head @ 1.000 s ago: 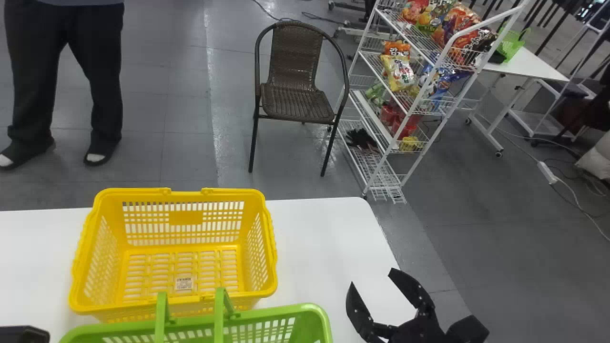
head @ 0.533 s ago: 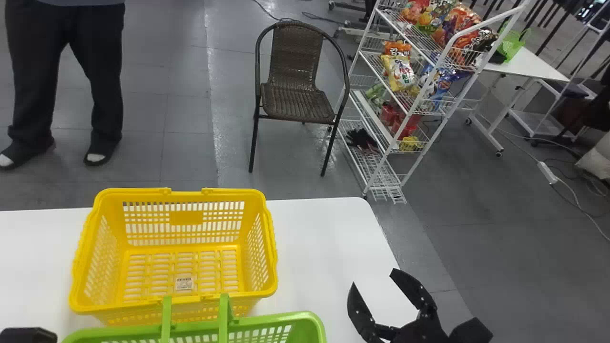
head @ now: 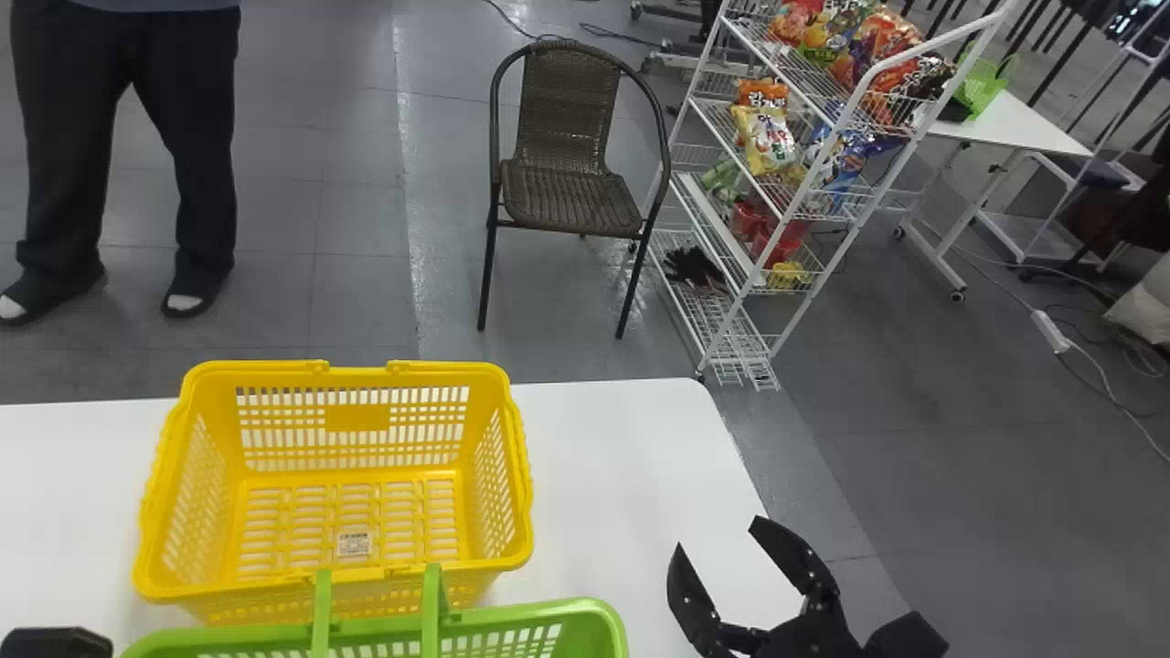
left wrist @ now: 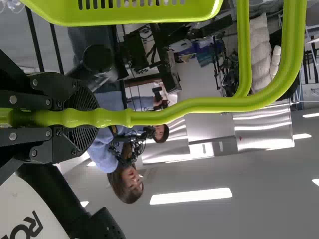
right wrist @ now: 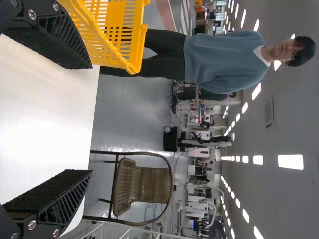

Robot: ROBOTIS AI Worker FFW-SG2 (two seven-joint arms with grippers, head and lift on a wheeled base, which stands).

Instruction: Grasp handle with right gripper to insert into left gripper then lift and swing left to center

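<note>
Green handle (head: 430, 610): its two side arms stand up at the green basket's (head: 585, 607) rim and run toward me, out past the bottom of the head view. The basket's long axis lies left to right, roughly in line with the near side of the yellow basket (head: 356, 379). In the left wrist view the grip bar runs straight out from between the pads, then curves round toward the basket. My left gripper (left wrist: 89, 118) is clamped on that bar.

Against one second back: green basket and handle have shifted slightly right and nearer to me, the dark part of my left arm (head: 55, 643) a little right too. Over the last half second, hardly any shift. Yellow basket has stayed put.

Yellow basket sits upright on the bench (head: 622, 457), by the far edge and well left of the far right corner; a small white label (head: 354, 545) lies on its floor. The green one is just on my side of it, overlapping its near wall in view; its floor is hidden, contents unknown. Right gripper (head: 717, 533) is parked near the bench's right edge, released, fingers spread wide. Beyond the far edge: a wicker chair (head: 576, 196) and a white wire rack (head: 733, 313) carrying snack bags (head: 766, 137).
</note>
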